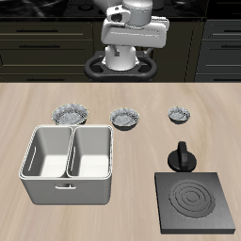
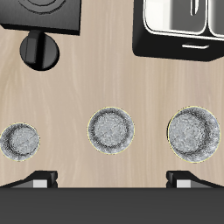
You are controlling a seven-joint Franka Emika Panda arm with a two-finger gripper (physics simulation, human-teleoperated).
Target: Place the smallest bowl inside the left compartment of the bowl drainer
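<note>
Three speckled silvery-grey bowls stand in a row across the middle of the table. The smallest bowl (image 1: pixel 180 115) is the end one, farthest from the bowl drainer (image 1: pixel 68 184); it also shows in the wrist view (image 2: pixel 20 140). The drainer, a light grey tub with two square wells, stands near the table's front edge and also shows in the wrist view (image 2: pixel 175 44). Both wells are empty. My gripper (image 2: pixel 114 180) is open and empty, held high above the back of the table, well behind the row of bowls and touching nothing.
The mid-sized bowl (image 1: pixel 125 118) stands in the middle of the row and the largest bowl (image 1: pixel 70 115) behind the drainer. A dark square stove plate (image 1: pixel 196 202) lies at the front edge. A black knobbed object (image 1: pixel 179 156) stands between the plate and the smallest bowl.
</note>
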